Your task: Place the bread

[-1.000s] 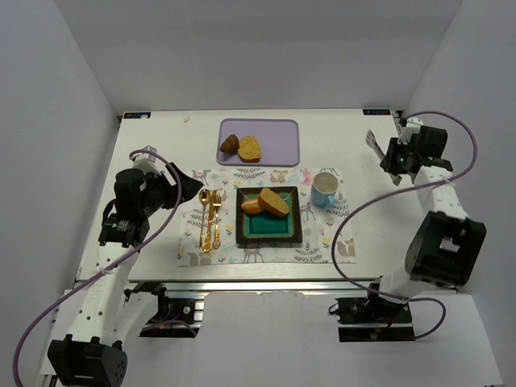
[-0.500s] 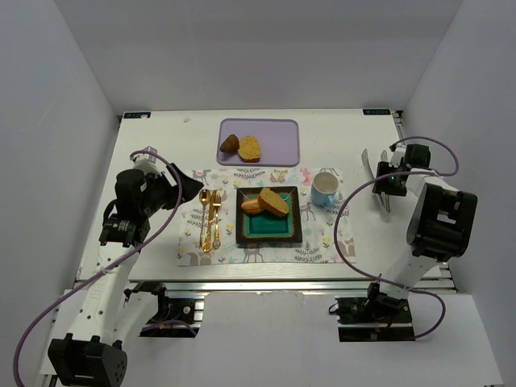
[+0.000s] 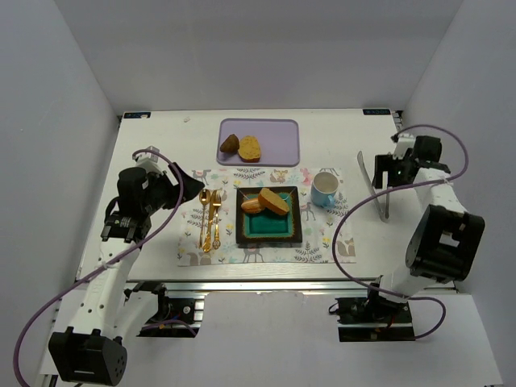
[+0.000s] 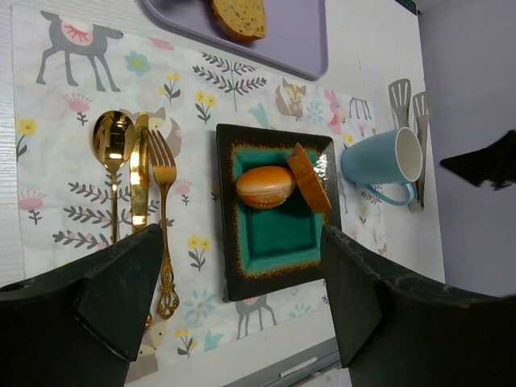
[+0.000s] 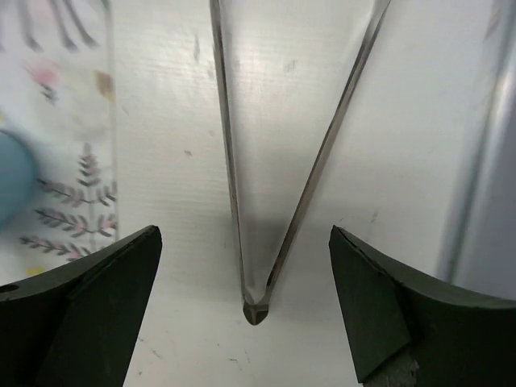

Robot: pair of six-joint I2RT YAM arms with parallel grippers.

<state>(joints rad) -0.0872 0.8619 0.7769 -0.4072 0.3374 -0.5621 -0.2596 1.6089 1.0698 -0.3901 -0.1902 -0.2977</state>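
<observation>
Two pieces of bread (image 3: 266,201) lie on the dark, teal-centred plate (image 3: 268,234): a round roll (image 4: 265,186) and a slice (image 4: 309,177) leaning against it. Two more bread pieces (image 3: 241,147) rest on the purple tray (image 3: 282,137) at the back. My left gripper (image 3: 188,183) hovers left of the placemat, open and holding nothing, its fingers (image 4: 121,298) framing the plate's near rim. My right gripper (image 3: 389,173) is open over metal tongs (image 5: 228,161) that lie on the table, their hinge between its spread fingers (image 5: 105,298).
A blue cup (image 3: 324,189) stands on the patterned placemat (image 3: 193,250) right of the plate, with the tongs (image 3: 372,184) just beyond it. Gold spoon, knife and fork (image 3: 210,218) lie left of the plate. White walls close in the table.
The right arm brought the tongs down from the back right corner, laid them beside the cup and opened. The left gripper opened wider and shifted slightly.
</observation>
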